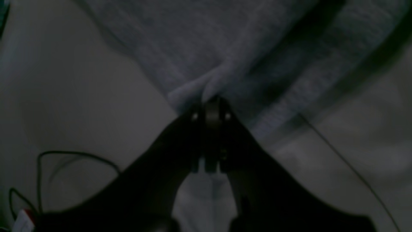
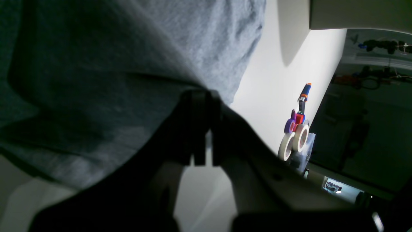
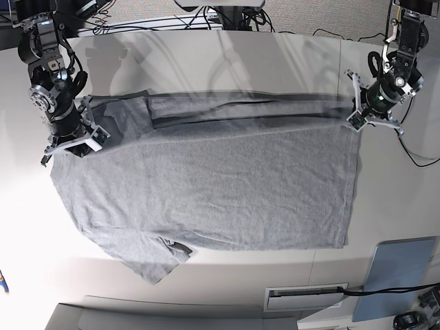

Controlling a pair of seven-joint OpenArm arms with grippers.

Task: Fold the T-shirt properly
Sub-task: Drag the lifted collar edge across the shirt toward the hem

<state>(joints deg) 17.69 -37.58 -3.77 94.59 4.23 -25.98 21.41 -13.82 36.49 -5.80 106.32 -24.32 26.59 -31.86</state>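
Note:
The heather-grey T-shirt (image 3: 220, 185) lies spread on the white table (image 3: 206, 58), plain side up, with one sleeve (image 3: 155, 261) at the front left. No lettering shows. Its far edge is raised and blurred between the two grippers. My left gripper (image 3: 355, 121), on the right in the base view, is shut on the shirt's far right corner; the left wrist view shows it (image 1: 212, 104) pinching a bunch of grey fabric (image 1: 206, 58). My right gripper (image 3: 69, 146) is shut on the shirt's left edge, and the cloth (image 2: 96, 80) hangs down from it (image 2: 201, 96).
Tape rolls and coloured tools (image 2: 296, 138) stand near the table's edge in the right wrist view. Black cables (image 1: 64, 158) lie on the table by the left arm. A blue-grey panel (image 3: 399, 271) and a slotted plate (image 3: 306, 297) sit at the front right.

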